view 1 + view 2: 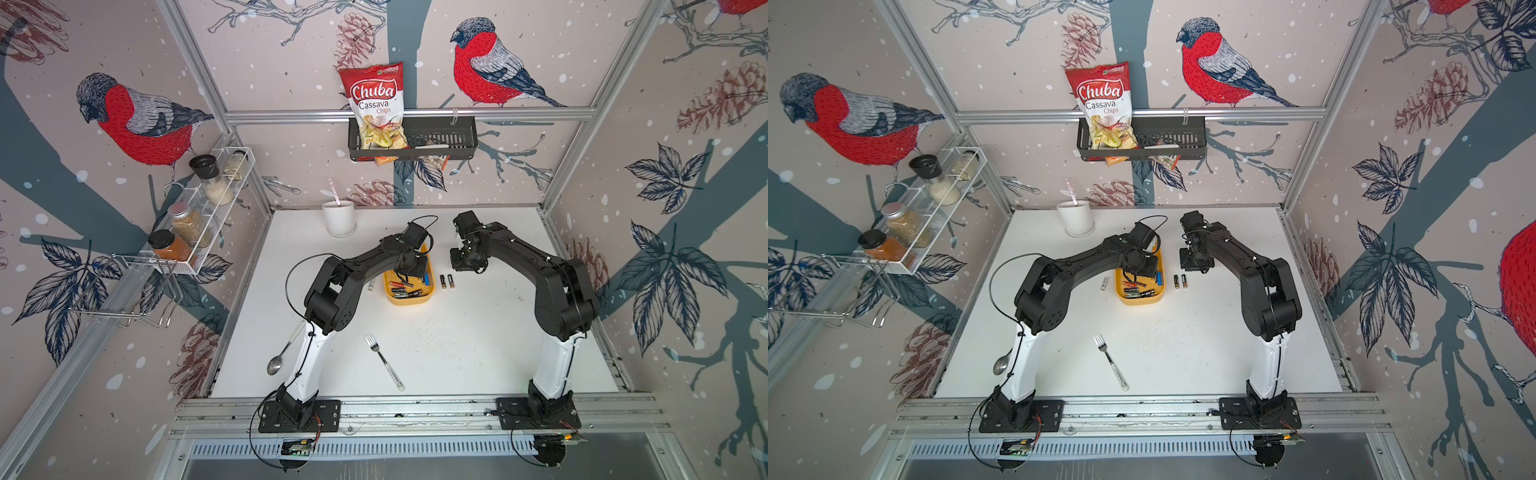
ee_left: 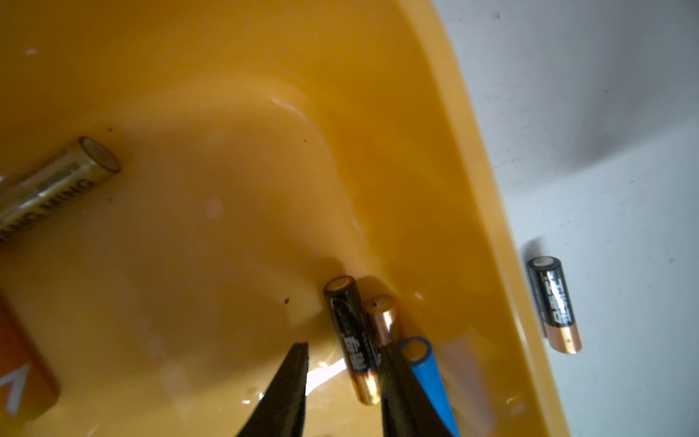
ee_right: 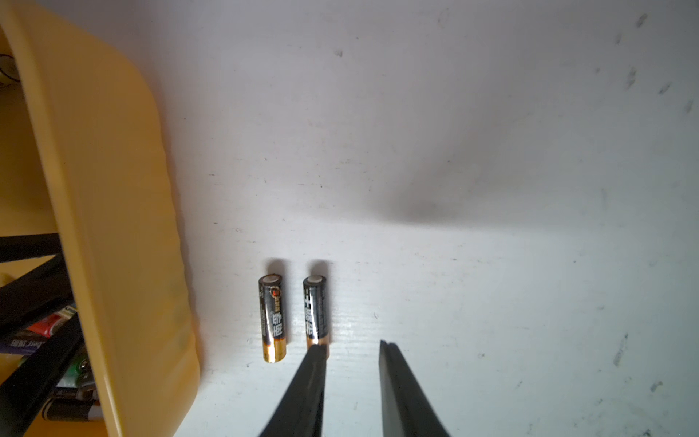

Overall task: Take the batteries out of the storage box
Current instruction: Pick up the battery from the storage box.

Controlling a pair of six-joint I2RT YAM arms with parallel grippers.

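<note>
Progress is judged as early: only three batteries are seen outside the storage box (image 1: 409, 300). Two black-and-gold batteries (image 3: 272, 321) are laid side by side on the table (image 3: 491, 151) just ahead of the right gripper (image 3: 351, 345), whose jaws are narrowly apart and empty; a pale battery (image 1: 371, 284) is found beyond the box's other side. Many are left inside. The left gripper (image 2: 345, 350) is placed in the box, jaws slightly apart around a black gold-ended battery (image 2: 350, 333), not closed on it; a blue battery (image 2: 427, 370) is seen just beside one finger.

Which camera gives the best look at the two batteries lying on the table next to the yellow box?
The right wrist view: both batteries lie close up, side by side, labels visible. Both top views show them tiny; the left wrist view shows only one.
</note>
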